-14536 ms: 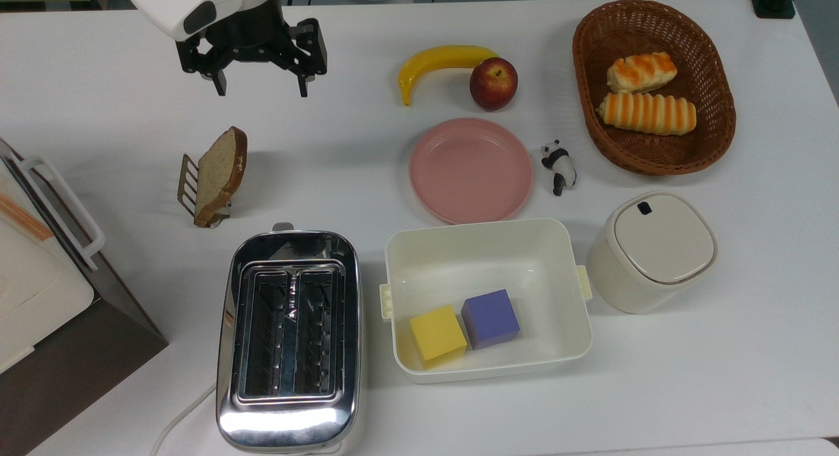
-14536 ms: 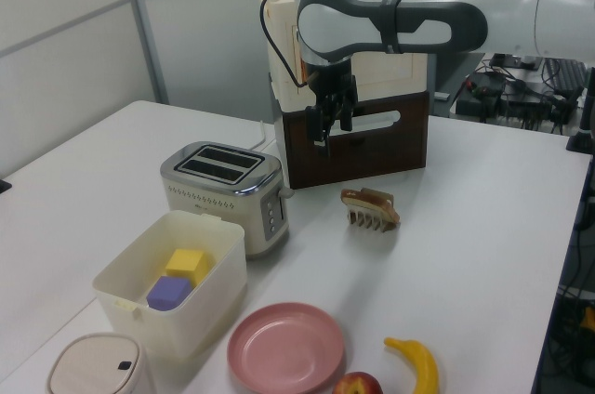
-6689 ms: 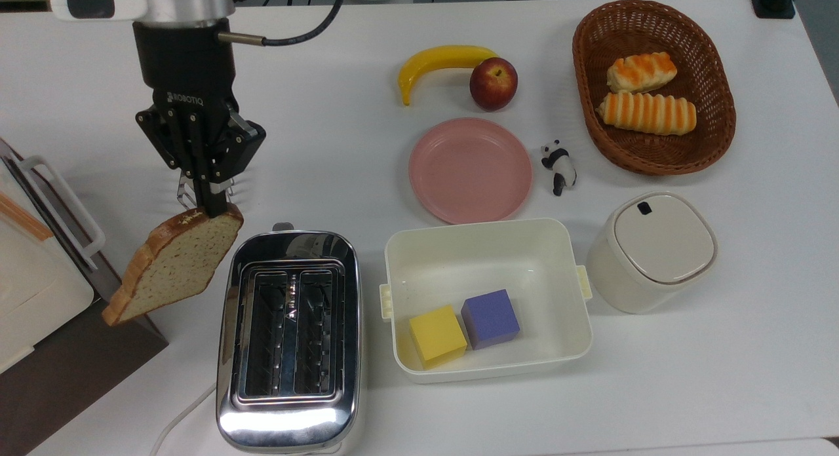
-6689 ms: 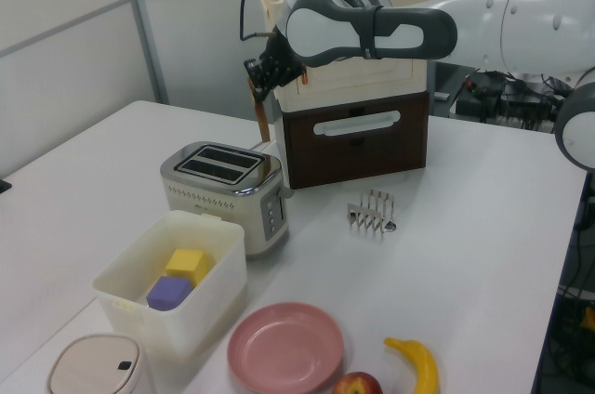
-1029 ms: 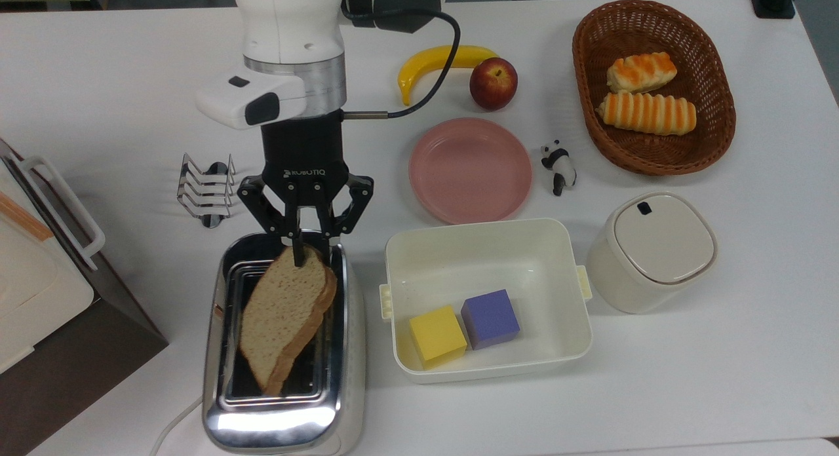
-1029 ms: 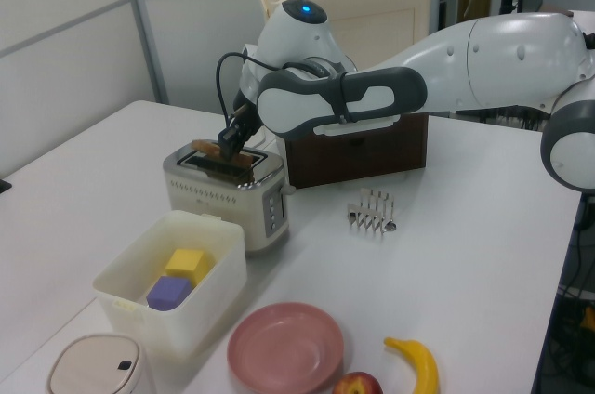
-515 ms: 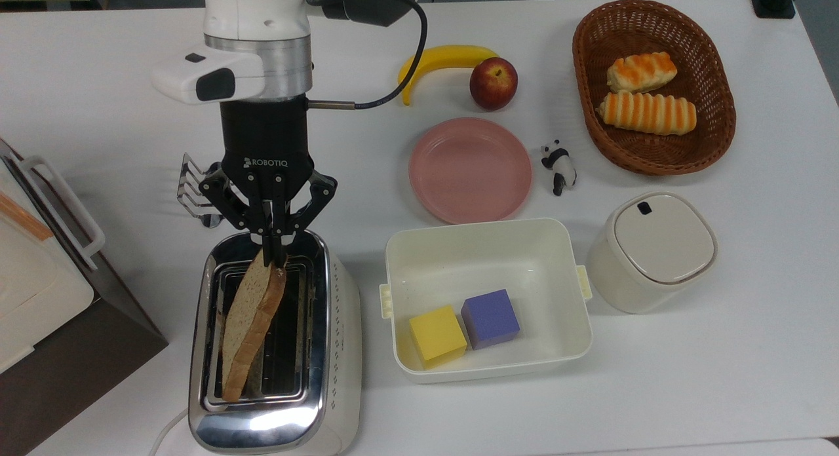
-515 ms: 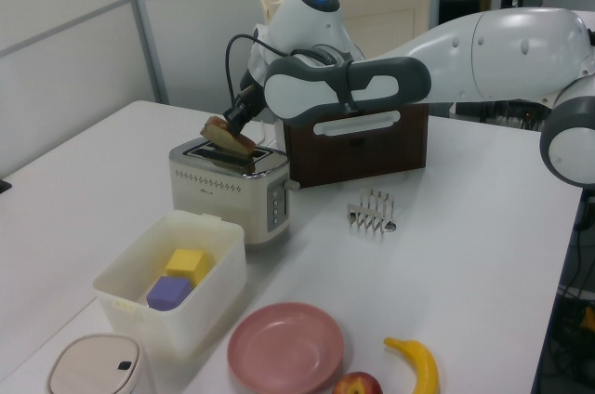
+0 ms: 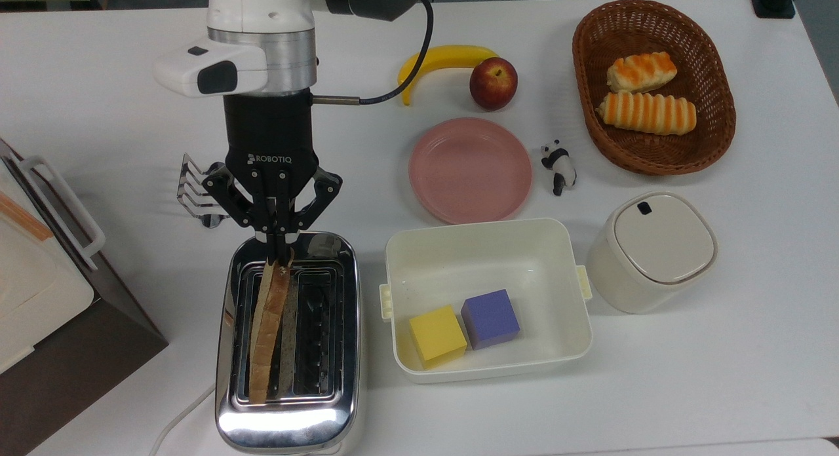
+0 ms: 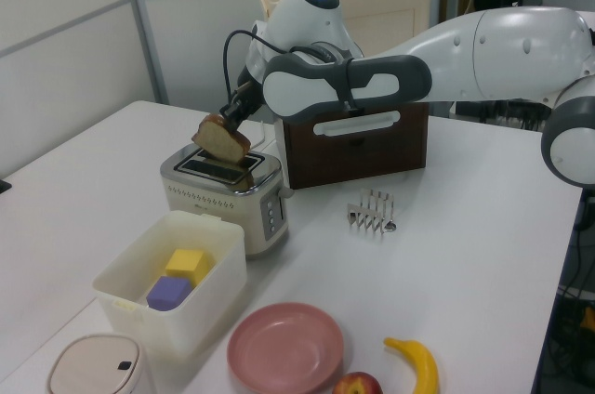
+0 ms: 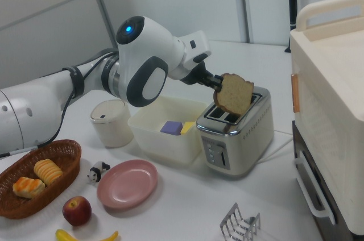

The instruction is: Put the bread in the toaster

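The black jaws (image 9: 278, 240) are closed tight on one edge of the bread (image 9: 269, 325) — a flat tan slice with a brown crust and a soft, speckled face. The slice stands on its edge. Its low end sits over the slot of the toaster (image 9: 288, 341) on the top view's left, and it may just dip inside, but that is hard to tell. In the left view most of the bread (image 10: 221, 140) is above the toaster (image 10: 226, 191), tilted. In the right view the bread (image 11: 234, 94) shows its rounded top and hangs over the toaster (image 11: 236, 133).

The toaster is shiny metal, a box with round corners and two long slots, right below the jaws. A white cord (image 9: 177, 420) comes out of it.

Just behind the jaws stands a thin wire rack (image 9: 196, 197). Beside the toaster, on the top view's right of the jaws, is a smooth cream tub (image 9: 488, 371) — in it sit a yellow block (image 9: 437, 335) and a purple block (image 9: 490, 318), touching. Past the tub is a round cream jar (image 9: 649, 253) with its lid on.

Further off are a flat pink plate (image 9: 470, 170), a little panda toy (image 9: 558, 166), a red apple (image 9: 493, 82) and a yellow banana (image 9: 452, 57). A brown woven basket (image 9: 655, 158) holds two long rolls (image 9: 645, 112) with orange stripes. All of it is on a white table (image 9: 721, 377).
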Available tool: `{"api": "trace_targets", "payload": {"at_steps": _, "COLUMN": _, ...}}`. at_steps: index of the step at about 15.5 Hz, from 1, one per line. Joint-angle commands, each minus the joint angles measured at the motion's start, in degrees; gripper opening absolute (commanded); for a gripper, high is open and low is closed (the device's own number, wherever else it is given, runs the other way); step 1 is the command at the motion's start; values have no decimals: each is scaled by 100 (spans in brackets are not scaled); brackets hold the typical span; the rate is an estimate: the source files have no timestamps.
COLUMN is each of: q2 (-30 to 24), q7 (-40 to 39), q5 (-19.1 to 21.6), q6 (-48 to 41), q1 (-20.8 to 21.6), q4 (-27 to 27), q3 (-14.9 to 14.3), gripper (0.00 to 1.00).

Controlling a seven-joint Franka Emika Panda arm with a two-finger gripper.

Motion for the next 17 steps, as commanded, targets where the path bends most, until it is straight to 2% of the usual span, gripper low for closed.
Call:
{"api": "trace_targets", "payload": {"at_steps": 1, "q2": -59, "q7": 442, "q5": 17, "q6": 87, "q1": 0, "q4": -144, "q3": -44, "gripper": 0}}
{"api": "trace_targets", "payload": {"at_steps": 3, "q2": -86, "q7": 688, "q5": 26, "q6": 87, "q1": 17, "q4": -135, "q3": -44, "gripper": 0}}
{"api": "trace_targets", "payload": {"at_steps": 14, "q2": -419, "q7": 847, "q5": 35, "q6": 26, "q1": 35, "q4": -144, "q3": -27, "gripper": 0}}
{"api": "trace_targets", "payload": {"at_steps": 17, "q2": -437, "q7": 795, "q5": -35, "q6": -473, "q1": 35, "q4": -152, "q3": -27, "gripper": 0}}
